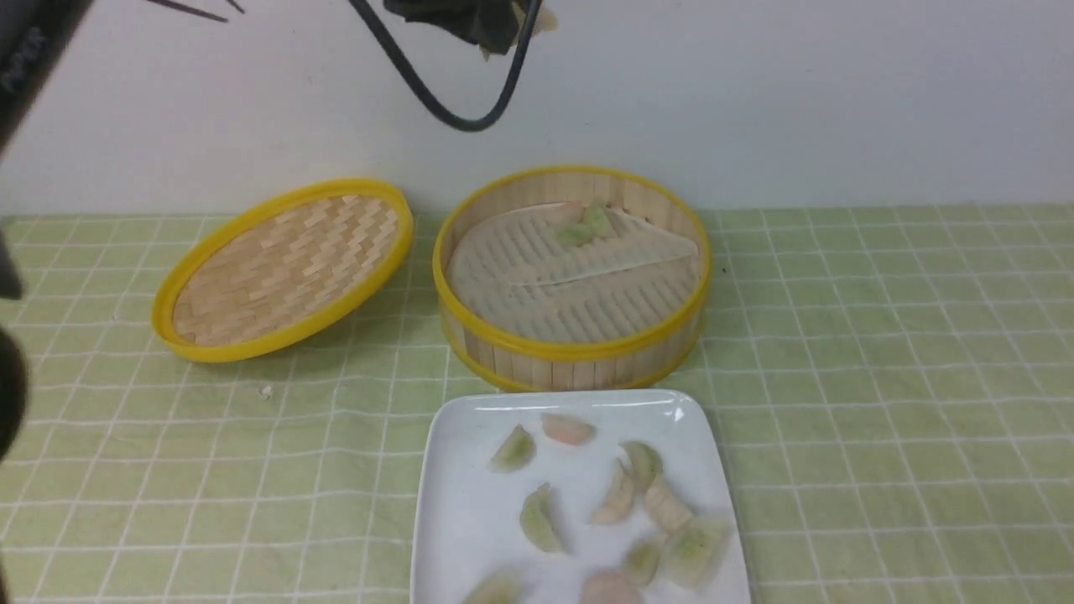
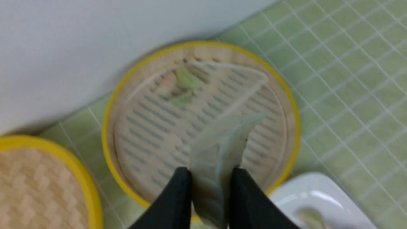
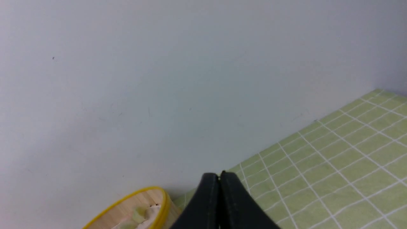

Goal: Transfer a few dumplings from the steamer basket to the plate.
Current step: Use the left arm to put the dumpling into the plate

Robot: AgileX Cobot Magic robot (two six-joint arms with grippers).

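Plate (image 1: 470, 520), front view: about ten dumplings (image 1: 537, 520) on it; basket (image 1: 570, 348) just behind, two or three lie at far wall. Left end effector (image 1: 491, 29) raised high over basket. Left wrist view: fingers (image 2: 178, 197) pinch held dumpling (image 2: 219, 149) mid-body. Likely soft, light, slippery, easily torn; gentle grip across belly. Right wrist view: right end effector (image 3: 219, 175) fully closed, empty, aimed at wall.

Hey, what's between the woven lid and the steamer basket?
Only bare green checked cloth separates the lid from the steamer basket. This is clearest in the front view.
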